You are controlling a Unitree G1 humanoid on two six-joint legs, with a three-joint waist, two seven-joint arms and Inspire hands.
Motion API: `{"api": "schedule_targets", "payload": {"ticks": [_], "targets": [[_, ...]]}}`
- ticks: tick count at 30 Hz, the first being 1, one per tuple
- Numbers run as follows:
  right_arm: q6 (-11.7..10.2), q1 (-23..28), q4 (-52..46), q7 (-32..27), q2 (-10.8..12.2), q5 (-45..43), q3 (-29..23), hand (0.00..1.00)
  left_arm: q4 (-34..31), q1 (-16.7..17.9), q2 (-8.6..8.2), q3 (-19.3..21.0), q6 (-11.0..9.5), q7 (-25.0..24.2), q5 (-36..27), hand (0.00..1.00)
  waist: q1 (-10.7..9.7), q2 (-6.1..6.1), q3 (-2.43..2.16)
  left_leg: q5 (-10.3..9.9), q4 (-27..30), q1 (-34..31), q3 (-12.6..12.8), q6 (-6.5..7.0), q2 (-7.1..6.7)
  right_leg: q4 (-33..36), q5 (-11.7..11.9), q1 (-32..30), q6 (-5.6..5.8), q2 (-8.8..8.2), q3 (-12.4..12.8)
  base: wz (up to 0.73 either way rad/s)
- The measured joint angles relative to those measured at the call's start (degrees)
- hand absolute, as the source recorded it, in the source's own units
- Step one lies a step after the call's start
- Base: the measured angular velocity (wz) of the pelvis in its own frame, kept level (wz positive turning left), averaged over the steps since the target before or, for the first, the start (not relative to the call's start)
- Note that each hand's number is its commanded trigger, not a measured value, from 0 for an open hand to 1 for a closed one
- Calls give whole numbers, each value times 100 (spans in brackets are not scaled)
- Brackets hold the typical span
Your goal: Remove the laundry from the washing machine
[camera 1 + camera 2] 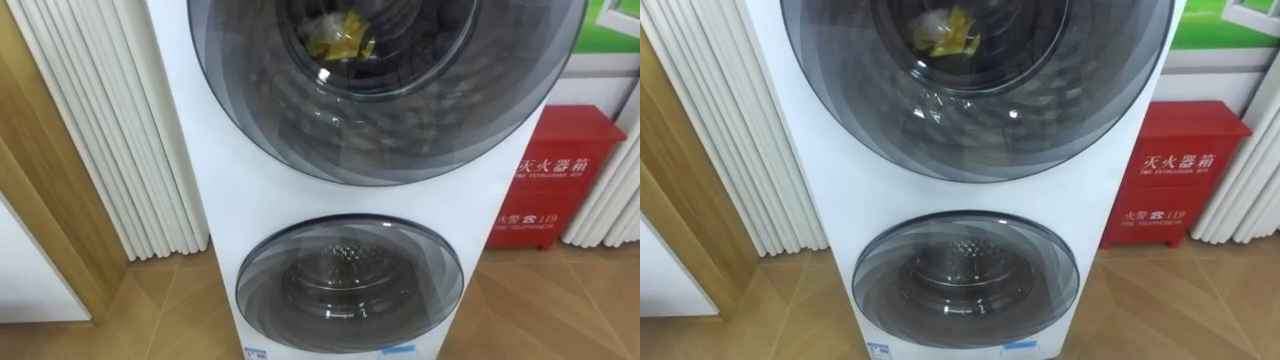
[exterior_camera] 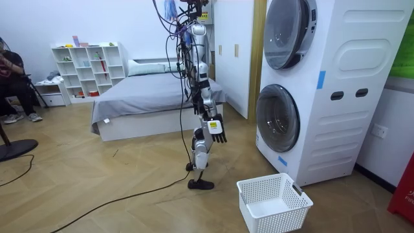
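Note:
A white stacked washing machine (image 1: pixel 215 150) fills the eye views, with two round dark glass doors, both shut. Behind the upper door (image 1: pixel 390 90) lies a yellow plastic bag (image 1: pixel 340 38) in the drum; it is also behind the glass in the right eye view (image 1: pixel 948 33). The lower door (image 1: pixel 350 285) shows a bare metal drum. In the room view I stand upright about a step from the washing machine (image 2: pixel 336 90), facing it. My right hand (image 2: pixel 215 127) hangs at my side with relaxed, straight fingers and holds nothing.
A white plastic basket (image 2: pixel 273 202) sits on the wooden floor in front of the machine. A red cabinet (image 1: pixel 560 180) stands to its right and white ribbed panels (image 1: pixel 110 120) to its left. Behind me are a bed (image 2: pixel 149 97), a shelf (image 2: pixel 87 68) and a seated person (image 2: pixel 13 84).

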Motion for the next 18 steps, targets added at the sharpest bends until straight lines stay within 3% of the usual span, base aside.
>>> {"api": "schedule_targets", "payload": {"ticks": [4, 8, 15, 18], "targets": [[84, -35, -193, -246, -69, -27, -232, 0, -2, -22, 18, 1, -3, -48, 8, 0, -33, -7, 6, 0, 0, 0, 6, 0, -5, 2, 0, -4, 0, -5, 6, 0], [66, -157, -1352, -750, -141, -151, -607, 0, -45, 25, 89, 20, -11, -89, 42, 0, -150, -49, 18, 2, 6, 10, 5, 2, -10, 16, 0, -4, 0, -9, -1, 0], [-74, -374, -3352, -1584, -267, -507, -987, 0, -177, 55, 192, 122, -128, -61, 156, 0, -141, -144, 16, 4, 5, 10, 8, 3, -11, 32, 0, -36, 0, -12, -13, 0], [-75, -386, -4232, -1891, -286, -759, -1060, 0, -193, 101, 232, 117, -132, -92, 158, 0, -129, -186, 42, 7, 1, 32, 18, 6, -8, 80, -2, -55, 3, -11, 42, 0]]}}
